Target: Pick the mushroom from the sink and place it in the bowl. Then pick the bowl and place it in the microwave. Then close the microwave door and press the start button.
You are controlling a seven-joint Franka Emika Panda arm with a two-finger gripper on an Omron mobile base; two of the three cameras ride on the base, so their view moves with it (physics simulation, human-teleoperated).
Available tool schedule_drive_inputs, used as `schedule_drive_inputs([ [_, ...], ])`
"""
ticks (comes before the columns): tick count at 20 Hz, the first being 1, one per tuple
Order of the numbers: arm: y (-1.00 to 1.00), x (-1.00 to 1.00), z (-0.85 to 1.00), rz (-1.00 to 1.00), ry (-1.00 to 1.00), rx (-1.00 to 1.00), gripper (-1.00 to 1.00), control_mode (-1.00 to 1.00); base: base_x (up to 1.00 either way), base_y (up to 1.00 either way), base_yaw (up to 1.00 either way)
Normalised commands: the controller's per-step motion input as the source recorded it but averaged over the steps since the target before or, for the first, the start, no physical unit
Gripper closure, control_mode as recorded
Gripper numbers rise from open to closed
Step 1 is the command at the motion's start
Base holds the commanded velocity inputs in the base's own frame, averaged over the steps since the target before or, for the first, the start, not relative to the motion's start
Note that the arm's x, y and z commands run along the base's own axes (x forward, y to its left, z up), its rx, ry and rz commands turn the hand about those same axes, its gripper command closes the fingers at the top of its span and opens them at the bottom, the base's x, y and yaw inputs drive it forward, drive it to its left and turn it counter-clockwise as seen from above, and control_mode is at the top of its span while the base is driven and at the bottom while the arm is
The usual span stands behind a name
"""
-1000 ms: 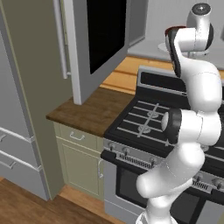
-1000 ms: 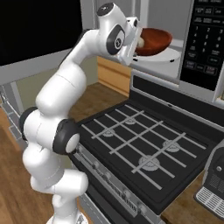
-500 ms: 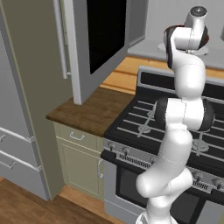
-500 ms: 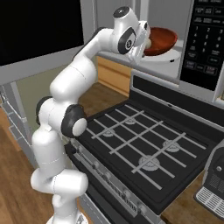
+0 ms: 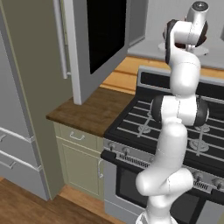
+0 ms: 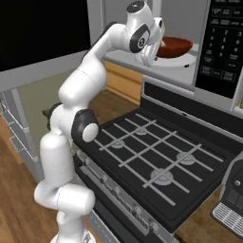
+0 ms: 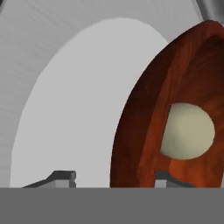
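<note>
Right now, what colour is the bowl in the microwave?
Glossy reddish-brown bowl, seen best in the hand view.

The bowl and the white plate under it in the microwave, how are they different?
The bowl is shiny reddish-brown, while the plate is plain white. The bowl curves up into deep sides; the plate lies flat. The bowl looks narrower than the plate, which spreads out past it. The bowl holds a pale mushroom, and the plate carries the bowl. Both are round, and both sit inside the open microwave.
</note>
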Motion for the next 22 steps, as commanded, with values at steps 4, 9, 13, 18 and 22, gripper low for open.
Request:
schedule_drive_inputs([
  [4,0.35,-0.03,-0.07,0.01,-0.21,-0.07,-1.00,-1.00,0.00,0.00,0.00],
  [9,0.56,-0.42,-0.24,0.08,-0.37,-0.08,-1.00,-1.00,0.00,0.00,0.00],
  [13,0.48,-0.96,-0.73,0.16,-0.33,0.00,-1.00,-1.00,0.00,0.00,0.00],
  [18,0.13,-1.00,-0.34,0.09,-0.19,0.01,-1.00,-1.00,0.00,0.00,0.00],
  [22,0.20,-1.00,0.02,0.04,0.00,0.00,-1.00,-1.00,0.00,0.00,0.00],
])
